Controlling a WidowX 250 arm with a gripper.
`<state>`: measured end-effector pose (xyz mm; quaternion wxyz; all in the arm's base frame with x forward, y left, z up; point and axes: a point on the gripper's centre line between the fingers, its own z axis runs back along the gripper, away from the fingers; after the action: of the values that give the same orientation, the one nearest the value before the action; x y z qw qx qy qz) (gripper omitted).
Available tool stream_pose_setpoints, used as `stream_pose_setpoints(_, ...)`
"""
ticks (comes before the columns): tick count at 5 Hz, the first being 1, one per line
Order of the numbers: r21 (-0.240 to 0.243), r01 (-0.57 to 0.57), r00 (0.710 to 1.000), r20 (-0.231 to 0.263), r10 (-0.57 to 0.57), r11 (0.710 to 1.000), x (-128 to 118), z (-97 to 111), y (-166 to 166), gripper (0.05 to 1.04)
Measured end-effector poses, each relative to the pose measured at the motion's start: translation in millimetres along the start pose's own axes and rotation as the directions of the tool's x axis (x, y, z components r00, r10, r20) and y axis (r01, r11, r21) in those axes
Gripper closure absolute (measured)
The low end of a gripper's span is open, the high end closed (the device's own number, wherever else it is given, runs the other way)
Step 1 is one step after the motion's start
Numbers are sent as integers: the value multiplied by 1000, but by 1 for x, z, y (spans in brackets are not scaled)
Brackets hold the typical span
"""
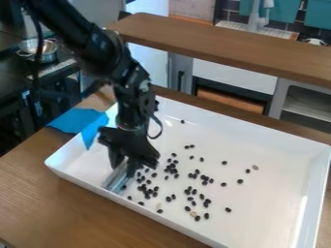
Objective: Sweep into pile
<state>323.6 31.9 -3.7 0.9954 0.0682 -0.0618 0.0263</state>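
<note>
Beans (204,178) it is, and they lie off the tool side of my pincer (125,163), toward the middle of the tray (275,198), the nearest just beside me. I've got the pincer clamped on a silvery tool (116,179), down by the tray's near long wall, its long axis slanting to that wall. So, the tool sits at the scatter's edge, between most beans and the tray's left-hand end; a stroke toward the tray's middle, I judge, gathers them.
</note>
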Motion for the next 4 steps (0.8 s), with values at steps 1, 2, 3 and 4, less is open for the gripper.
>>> stream_pose_setpoints(1,-9,1,1000,-4,-1,1000,-1,2,-18,723)
stream_pose_setpoints(2,-18,4,1000,3,-4,1000,-2,6,-42,723)
stream_pose_setpoints(3,-21,-2,1000,-3,2,1000,-3,8,-53,723)
stream_pose_setpoints(4,-43,17,1000,-7,-18,999,-7,12,-79,723)
